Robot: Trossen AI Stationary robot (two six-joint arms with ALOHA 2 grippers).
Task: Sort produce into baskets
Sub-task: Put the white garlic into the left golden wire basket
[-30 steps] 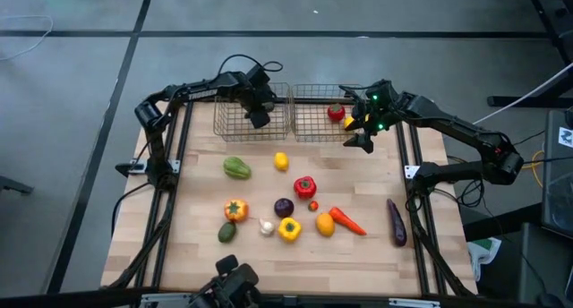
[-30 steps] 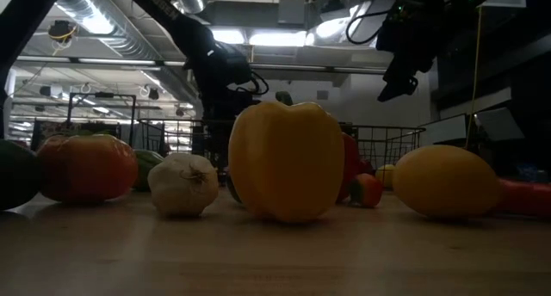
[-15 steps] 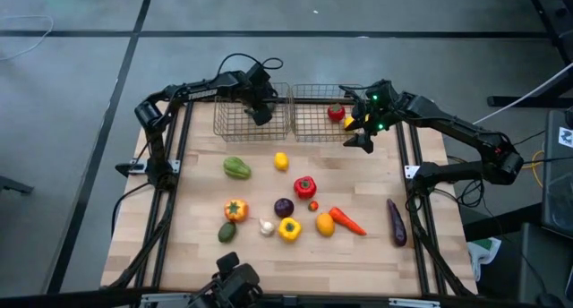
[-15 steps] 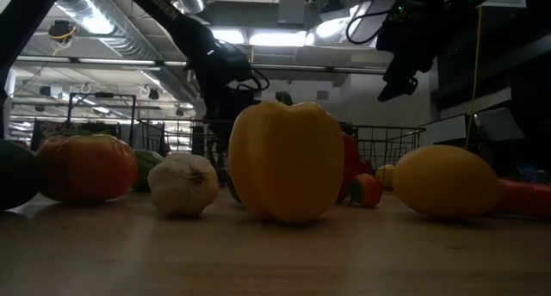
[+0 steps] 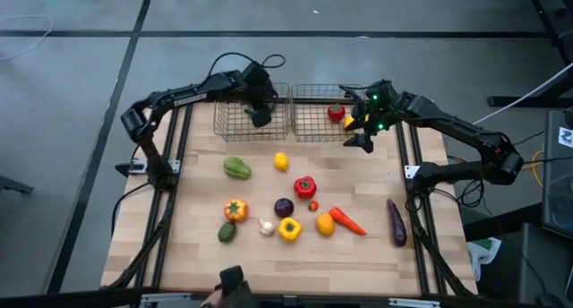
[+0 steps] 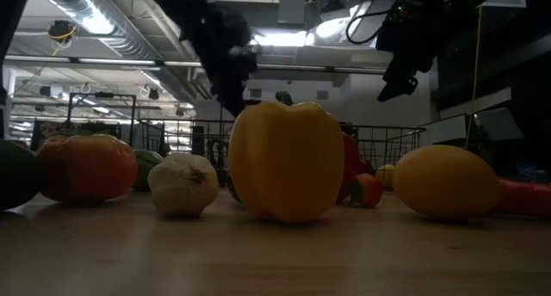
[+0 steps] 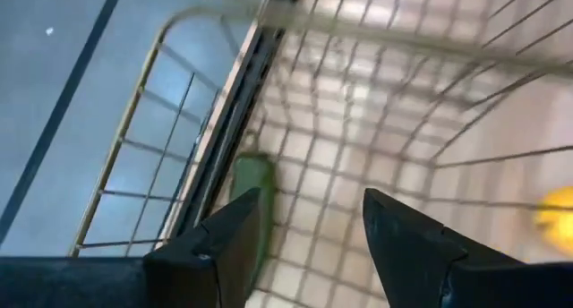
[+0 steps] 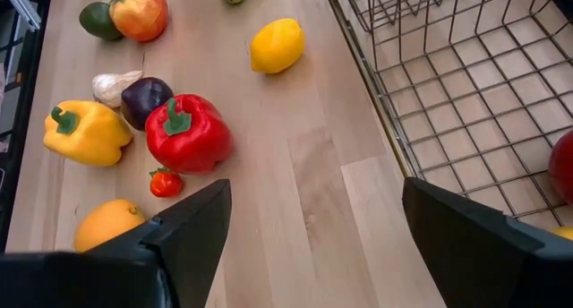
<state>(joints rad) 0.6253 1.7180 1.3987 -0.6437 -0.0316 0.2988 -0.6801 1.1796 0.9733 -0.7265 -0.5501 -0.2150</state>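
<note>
Two wire baskets stand side by side at the far edge, the left basket [image 5: 237, 120] and the right basket [image 5: 313, 122]. My left gripper [image 5: 260, 118] [image 7: 312, 201] hangs open above the left basket, where a green piece [image 7: 251, 187] lies on the mesh floor by a wall. My right gripper [image 5: 358, 140] [image 8: 315, 196] stands open above the table at the right basket's right end. A red tomato [image 5: 336, 113] and a yellow piece [image 5: 349, 123] lie in the right basket. Several produce pieces lie loose on the table.
On the table: green pepper [image 5: 236, 168], lemon [image 5: 281, 161], red pepper [image 5: 305, 186], small tomato [image 5: 313, 205], purple onion [image 5: 283, 207], orange-red pepper [image 5: 235, 209], avocado [image 5: 226, 232], garlic [image 5: 266, 226], yellow pepper [image 5: 288, 228], orange [image 5: 325, 224], carrot [image 5: 347, 221], eggplant [image 5: 396, 223].
My left gripper has risen above the left basket, and its arm has swung a little toward the table's left edge.
</note>
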